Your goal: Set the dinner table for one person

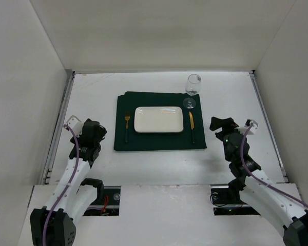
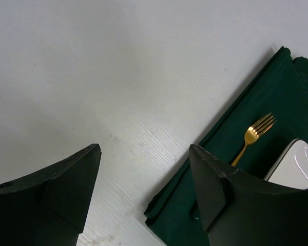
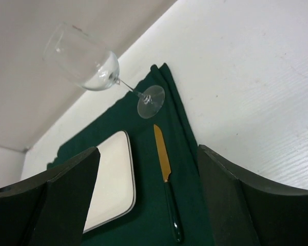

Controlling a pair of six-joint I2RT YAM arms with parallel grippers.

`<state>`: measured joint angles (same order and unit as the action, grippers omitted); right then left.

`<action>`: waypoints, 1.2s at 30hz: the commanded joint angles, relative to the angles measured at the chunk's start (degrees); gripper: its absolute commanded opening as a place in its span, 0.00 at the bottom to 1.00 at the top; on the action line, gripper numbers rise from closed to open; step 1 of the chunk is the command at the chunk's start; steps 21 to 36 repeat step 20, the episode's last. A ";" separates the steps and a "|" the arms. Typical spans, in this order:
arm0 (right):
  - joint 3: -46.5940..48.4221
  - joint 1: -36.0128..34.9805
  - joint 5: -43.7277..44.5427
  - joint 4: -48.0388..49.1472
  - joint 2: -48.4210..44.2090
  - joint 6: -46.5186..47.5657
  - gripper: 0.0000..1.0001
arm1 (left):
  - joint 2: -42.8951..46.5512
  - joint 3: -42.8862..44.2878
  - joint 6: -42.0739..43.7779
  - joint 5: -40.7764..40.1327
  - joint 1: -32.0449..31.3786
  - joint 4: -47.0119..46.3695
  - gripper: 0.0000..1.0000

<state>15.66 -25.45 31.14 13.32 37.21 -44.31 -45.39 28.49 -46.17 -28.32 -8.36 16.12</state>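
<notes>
On the white dinner table (image 1: 159,166) lies a dark green placemat (image 1: 160,141). On it sit a white rectangular plate (image 1: 158,119), a gold fork (image 1: 127,125) with a dark handle to its left and a gold knife (image 1: 192,125) with a dark handle to its right. A clear wine glass (image 1: 193,88) stands upright at the mat's far right corner. My left gripper (image 1: 96,132) is open and empty, left of the mat. My right gripper (image 1: 219,128) is open and empty, right of the mat. The right wrist view shows the knife (image 3: 167,174), plate (image 3: 110,179) and glass (image 3: 90,64).
Silver rails (image 1: 59,125) run along both side edges of the table, with white walls around it. The left wrist view shows the mat's near left corner (image 2: 169,215), the fork (image 2: 254,134) and bare tabletop (image 2: 92,77).
</notes>
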 commanded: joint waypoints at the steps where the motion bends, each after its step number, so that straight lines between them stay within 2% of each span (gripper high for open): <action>1: -1.24 0.62 2.00 1.71 -2.75 -2.44 0.82 | -1.28 0.60 -0.32 2.65 0.50 -1.71 0.68; 36: 0.68 0.45 0.42 1.71 1.20 -1.48 0.82 | -1.90 0.60 -0.59 3.27 0.94 -2.23 0.69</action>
